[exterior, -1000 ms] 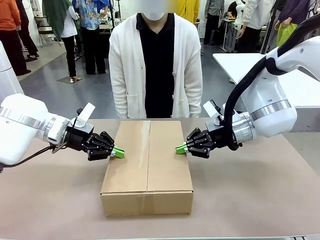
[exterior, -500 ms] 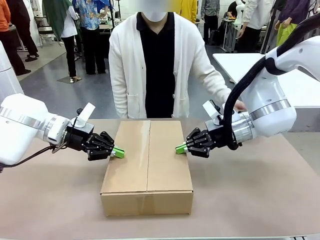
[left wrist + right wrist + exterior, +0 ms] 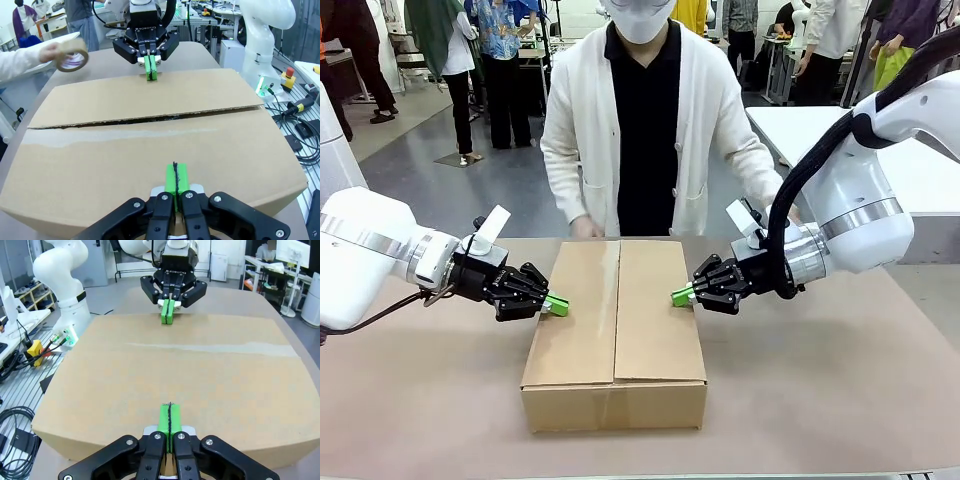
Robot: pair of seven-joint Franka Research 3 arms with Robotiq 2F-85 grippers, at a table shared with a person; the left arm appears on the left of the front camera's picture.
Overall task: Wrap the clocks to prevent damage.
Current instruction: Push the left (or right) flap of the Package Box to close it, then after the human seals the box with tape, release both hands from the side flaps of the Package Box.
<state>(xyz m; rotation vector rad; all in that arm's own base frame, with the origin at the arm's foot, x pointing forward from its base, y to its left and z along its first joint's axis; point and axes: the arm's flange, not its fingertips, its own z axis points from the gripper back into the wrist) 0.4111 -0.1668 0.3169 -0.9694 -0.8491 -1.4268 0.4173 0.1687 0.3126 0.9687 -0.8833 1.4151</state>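
- Touching the left edge of the closed box [image 3: 615, 310], the left pincer [image 3: 558, 306] is narrow, pads together, empty
- Right pincer [image 3: 678, 296] also narrow, at the right edge
- Box sits mid-tabletop [image 3: 820, 380]
- Person's hand [image 3: 47, 52] holds a tape roll [image 3: 70, 48]

Brown box [image 3: 615, 320]; black, green-padded left claw [image 3: 558, 306], right claw [image 3: 680, 297]; white cardigan [image 3: 580, 130]
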